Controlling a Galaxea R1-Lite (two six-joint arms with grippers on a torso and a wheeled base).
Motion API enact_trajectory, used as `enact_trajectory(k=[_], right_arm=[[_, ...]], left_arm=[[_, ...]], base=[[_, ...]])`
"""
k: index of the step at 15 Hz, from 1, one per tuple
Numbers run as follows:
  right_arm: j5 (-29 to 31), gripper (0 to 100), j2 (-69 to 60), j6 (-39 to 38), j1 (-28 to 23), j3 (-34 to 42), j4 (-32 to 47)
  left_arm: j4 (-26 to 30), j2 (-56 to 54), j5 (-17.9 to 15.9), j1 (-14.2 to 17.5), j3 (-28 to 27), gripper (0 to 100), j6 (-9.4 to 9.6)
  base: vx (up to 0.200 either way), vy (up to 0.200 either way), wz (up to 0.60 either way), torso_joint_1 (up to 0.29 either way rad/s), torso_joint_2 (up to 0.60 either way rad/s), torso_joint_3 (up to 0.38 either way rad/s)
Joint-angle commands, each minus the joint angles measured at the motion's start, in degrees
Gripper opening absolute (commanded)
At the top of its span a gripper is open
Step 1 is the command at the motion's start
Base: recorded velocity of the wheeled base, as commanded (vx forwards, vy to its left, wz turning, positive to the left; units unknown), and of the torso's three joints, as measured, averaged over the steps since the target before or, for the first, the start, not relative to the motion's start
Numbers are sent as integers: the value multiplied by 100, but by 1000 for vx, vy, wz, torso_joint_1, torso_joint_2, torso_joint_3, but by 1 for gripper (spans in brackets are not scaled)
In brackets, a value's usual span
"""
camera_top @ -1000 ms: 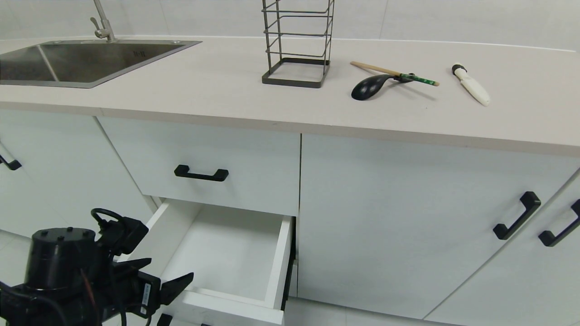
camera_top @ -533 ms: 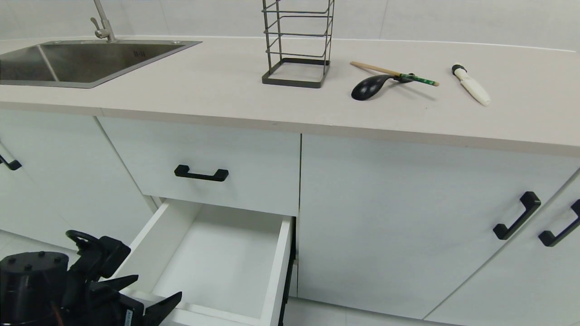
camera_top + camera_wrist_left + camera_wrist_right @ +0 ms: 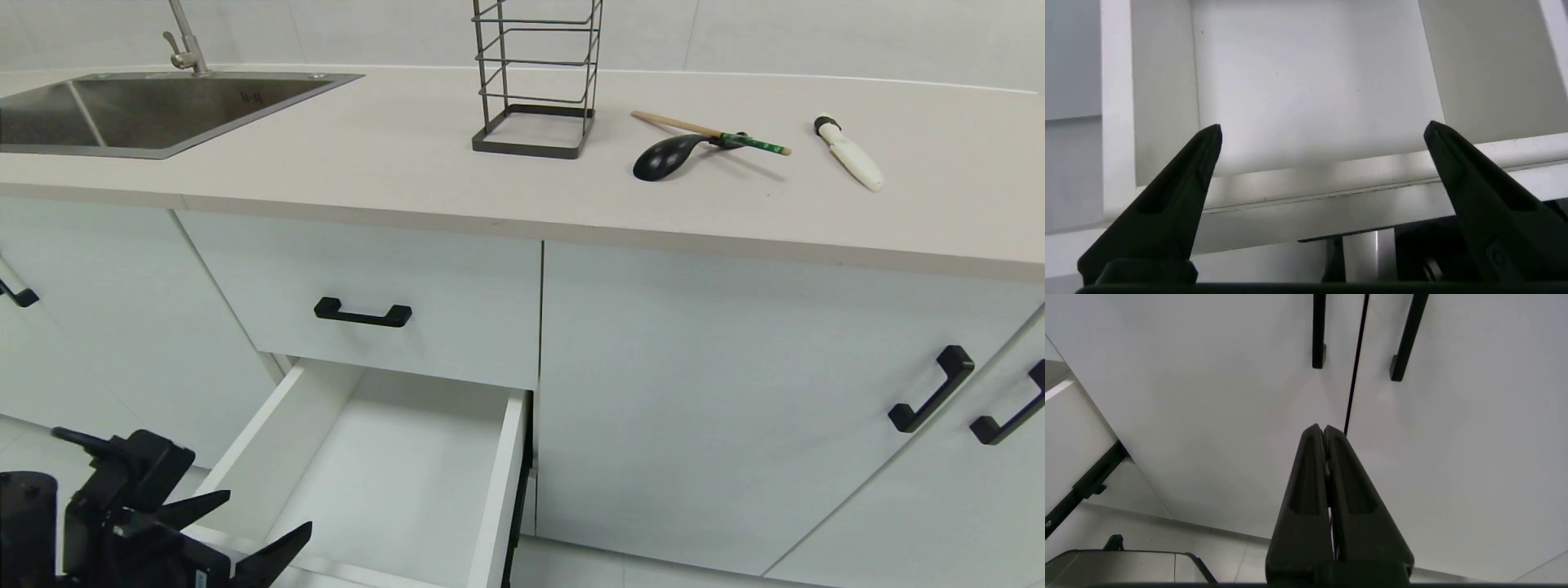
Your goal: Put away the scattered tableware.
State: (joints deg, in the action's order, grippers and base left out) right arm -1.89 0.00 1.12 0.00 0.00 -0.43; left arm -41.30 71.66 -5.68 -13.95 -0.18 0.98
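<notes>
A steel sink with a faucet behind it is sitting in the tabletop at the far left. A wire rack is standing upright farther back, well apart from the sink. Below the tabletop, a shut drawer is showing a black handle. To the right, a white door is meeting a second door, their black handles lying near the seam.
</notes>
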Motion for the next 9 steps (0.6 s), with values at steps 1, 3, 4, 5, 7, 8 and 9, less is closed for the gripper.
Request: enact_trajectory(k=[1, 3, 4, 5, 7, 8, 9], right_arm=[[-4, 0, 0, 2, 0, 0, -1], [-4, 0, 0, 2, 0, 0, -1], [-4, 0, 0, 2, 0, 0, -1], [-4, 0, 0, 2, 0, 0, -1], [-4, 0, 0, 2, 0, 0, -1], [-4, 0, 0, 2, 0, 0, -1], [-4, 0, 0, 2, 0, 0, -1]], left_arm=[[-18, -1154, -3, -20, 1, 100, 34], [-1, -2033, 6, 67, 1, 100, 140], [8, -2604, 6, 199, 1, 100, 140], [78, -3193, -3, 366, 1, 100, 140], [500, -4327, -12, 560, -8, 100, 193], [746, -4652, -3, 621, 1, 100, 245], [1476, -5452, -3, 771, -8, 100, 263]], base=[[0, 0, 0, 0, 0, 0], [0, 0, 0, 0, 0, 0], [0, 0, 0, 0, 0, 0], [0, 0, 0, 0, 0, 0], [0, 0, 0, 0, 0, 0], [0, 0, 0, 0, 0, 0], [0, 0, 0, 0, 0, 0]])
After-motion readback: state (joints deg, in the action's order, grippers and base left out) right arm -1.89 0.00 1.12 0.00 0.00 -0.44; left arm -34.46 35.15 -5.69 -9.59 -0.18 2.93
